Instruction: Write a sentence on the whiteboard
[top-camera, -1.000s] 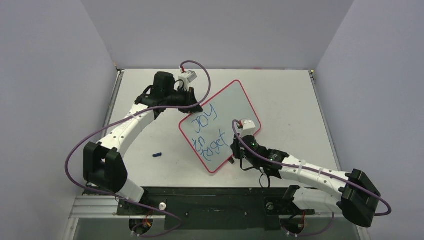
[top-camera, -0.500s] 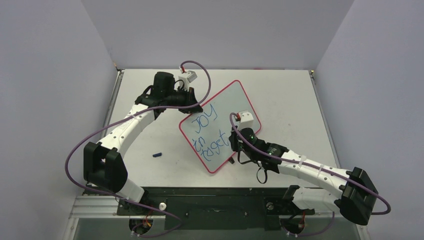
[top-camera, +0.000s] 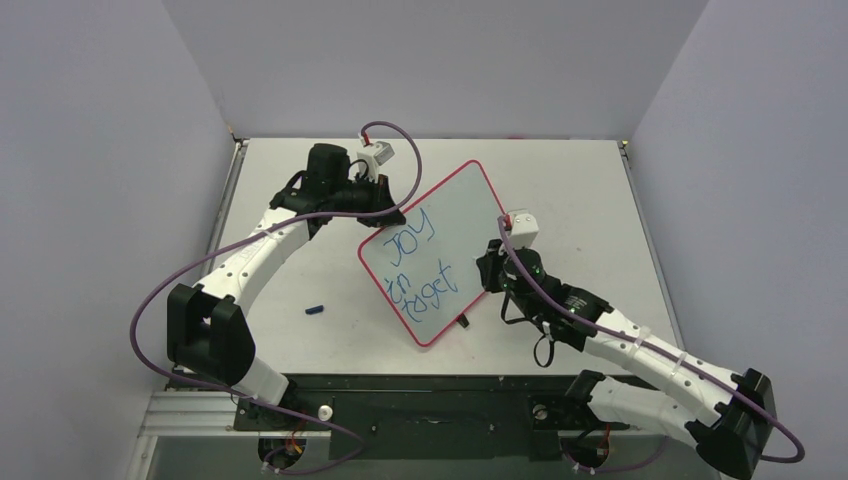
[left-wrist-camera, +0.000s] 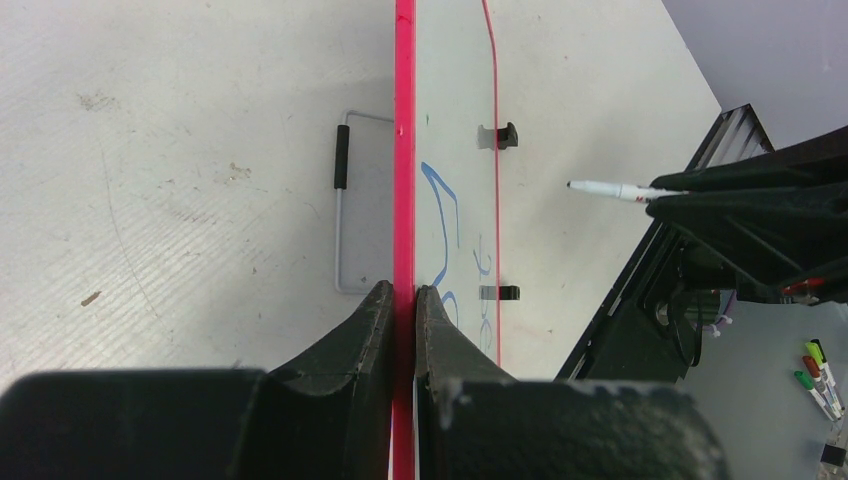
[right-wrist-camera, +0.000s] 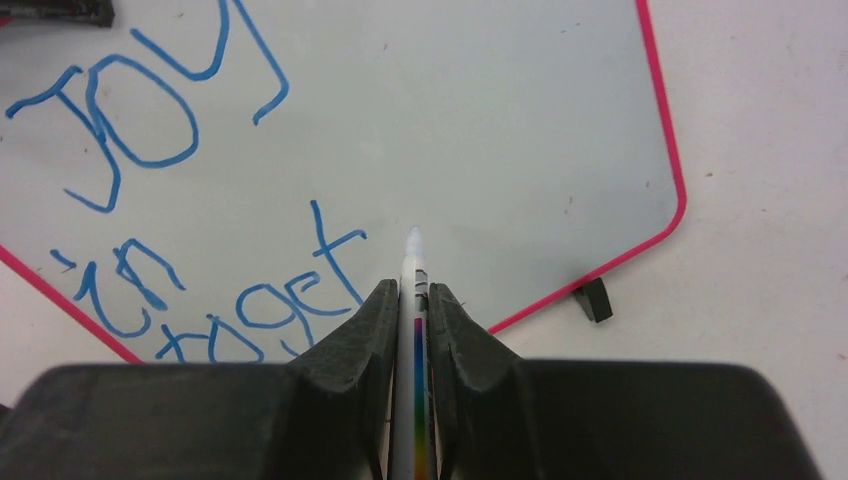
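This looks like a robotics lab cell, not a home or an office. A white counter (top-camera: 560, 180) sits boxed in by plain lavender walls (top-camera: 100, 150) on three sides. Along the counter's near edge runs a black mounting rail (top-camera: 420, 395) with two white robot arms (top-camera: 260, 250) bolted on and purple cables (top-camera: 150, 296) looping off them. Past that edge, spare markers (left-wrist-camera: 818, 370) lie on a lower surface.

The left arm (top-camera: 262, 247) reaches forward, elbow bent, with the left gripper (left-wrist-camera: 403, 290) clamped on the whiteboard (left-wrist-camera: 450, 120) edge. The right arm (top-camera: 640, 347) stretches low toward the left, and the right gripper (right-wrist-camera: 413, 292) pinches a marker (right-wrist-camera: 412, 265) between its 2 fingers.
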